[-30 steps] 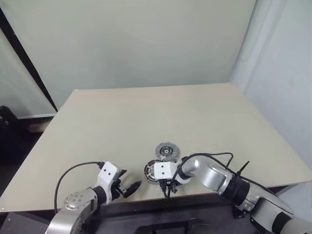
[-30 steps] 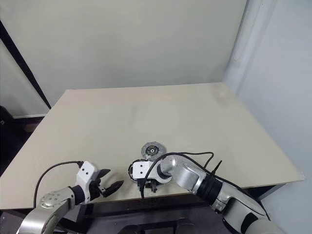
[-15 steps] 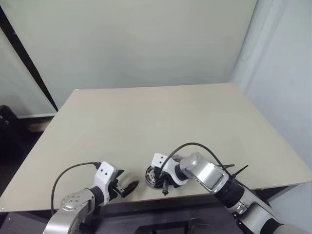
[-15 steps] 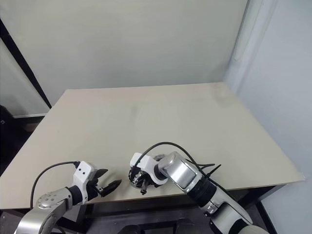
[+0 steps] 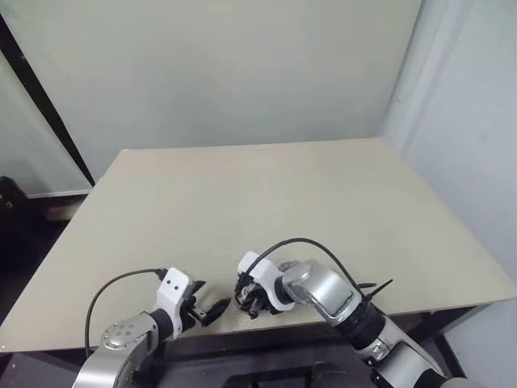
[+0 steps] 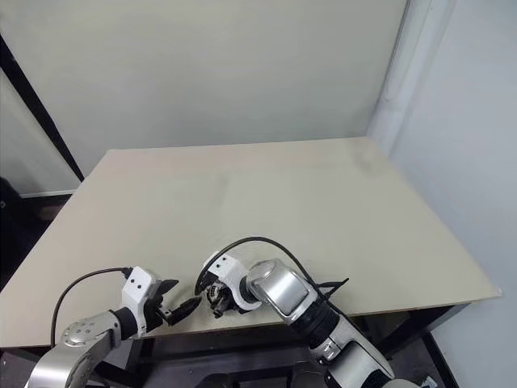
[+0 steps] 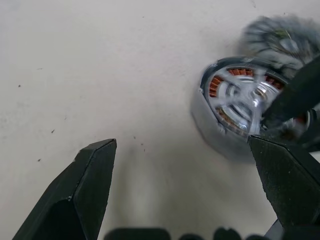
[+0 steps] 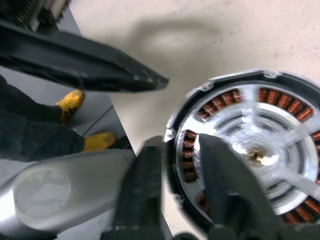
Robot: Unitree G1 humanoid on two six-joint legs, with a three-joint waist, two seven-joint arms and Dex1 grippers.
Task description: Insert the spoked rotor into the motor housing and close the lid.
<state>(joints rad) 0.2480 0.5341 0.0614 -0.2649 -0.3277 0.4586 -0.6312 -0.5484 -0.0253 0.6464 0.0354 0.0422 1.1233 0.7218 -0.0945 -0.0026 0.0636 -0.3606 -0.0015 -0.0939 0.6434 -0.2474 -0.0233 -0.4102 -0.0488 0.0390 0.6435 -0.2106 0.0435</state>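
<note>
While the right gripper point(image 8: 185, 195) pinches the rim of the motor housing point(image 8: 245, 150) near the front edge of the beige table point(image 5: 266, 194), one black finger point(image 8: 142, 195) lies outside the dark rim and the other presses inside on the copper-brown windings. The right wrist view gives the closest look: the spoked rotor point(image 8: 280, 160) sits inside the housing, its silver spokes running out from a small brass-coloured hub to the ring of coils. That same view catches a black finger of the other arm lying across the table edge, and yellow shoes point(image 8: 75, 102) on the grey floor below.

The left gripper point(image 7: 185, 185) hovers just beside the housing with its jaws spread wide and nothing between them. From the left wrist view the housing appears tilted, a grey side wall showing beneath the windings, and behind it the speckled grey lid point(image 7: 280, 37) lies blurred on the table, close to the housing; whether the two touch cannot be told.

The head views place both arms together at the table's near edge, left gripper point(image 5: 212, 309) and right gripper point(image 5: 250, 297) almost meeting; there the housing is little more than a dark cluster at the right fingers, and the lid cannot be made out
</note>
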